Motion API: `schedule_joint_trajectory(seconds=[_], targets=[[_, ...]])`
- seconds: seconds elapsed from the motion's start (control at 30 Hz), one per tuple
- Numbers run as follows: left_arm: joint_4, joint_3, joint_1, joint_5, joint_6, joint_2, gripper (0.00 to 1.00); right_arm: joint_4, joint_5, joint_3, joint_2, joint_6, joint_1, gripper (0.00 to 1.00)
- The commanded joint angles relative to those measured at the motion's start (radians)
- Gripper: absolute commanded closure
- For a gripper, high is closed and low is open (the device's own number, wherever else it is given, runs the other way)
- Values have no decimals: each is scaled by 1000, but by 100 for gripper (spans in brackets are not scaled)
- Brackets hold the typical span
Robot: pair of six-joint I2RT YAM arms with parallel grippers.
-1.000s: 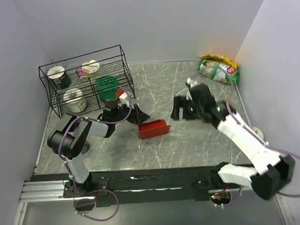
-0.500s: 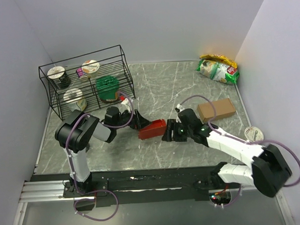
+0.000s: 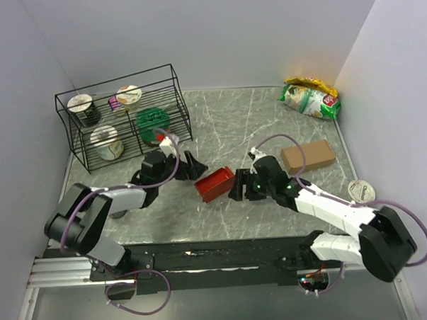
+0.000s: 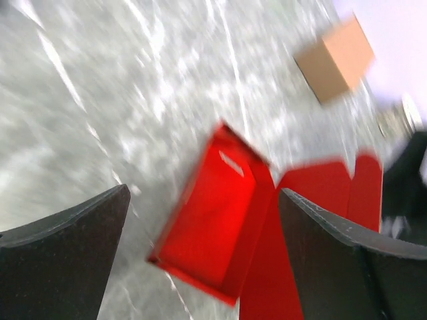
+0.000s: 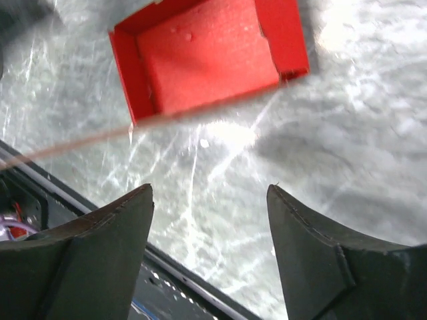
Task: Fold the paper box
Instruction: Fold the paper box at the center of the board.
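**Two claws flanking a part-folded box.** The paper box (image 3: 214, 185) is shown lying on the worktop (image 3: 268, 122), directly between the left claw (image 3: 194, 167) and the right claw (image 3: 237, 187), and just beside each. Whether either claw touches it cannot be told from above. The left claw is spread to its widest and nothing is held in it. In its wrist view the paper box (image 4: 213, 227) is seen ahead of and between the fingertips, as a shallow tray with raised walls and with flat flaps lying out to one side. The right claw (image 5: 208, 190) is also held apart and empty, and the tray (image 5: 207, 60) is seen just ahead of its fingertips with the hollow facing up.

The step in hand is judged to be the closing of the loose flaps. It is best done with one claw used as a brace against a raised wall while the other is brought under a flap near its crease. Thin card is easily buckled, so light pressure along the crease is advised, and the tray should be kept from sliding.
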Motion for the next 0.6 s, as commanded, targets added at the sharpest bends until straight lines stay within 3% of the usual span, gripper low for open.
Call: schedule_joint_trajectory(seconds=[0.0, 0.17, 0.33, 0.43, 0.57], targets=[[-304, 93, 1, -233, -1, -82, 1, -78, 64, -25, -114, -39, 6, 21], [-397, 46, 1, -215, -127, -108, 3, -228, 194, 42, -163, -11, -46, 20], [-347, -57, 1, -169, -251, -147, 3, -193, 199, 64, -275, -65, -130, 14], [-348, -35, 1, -154, -251, -112, 4, -187, 206, 93, -295, -88, -144, 14], [-311, 4, -7, -83, -261, -8, 16, -171, 196, 115, -306, -96, -149, 13]])
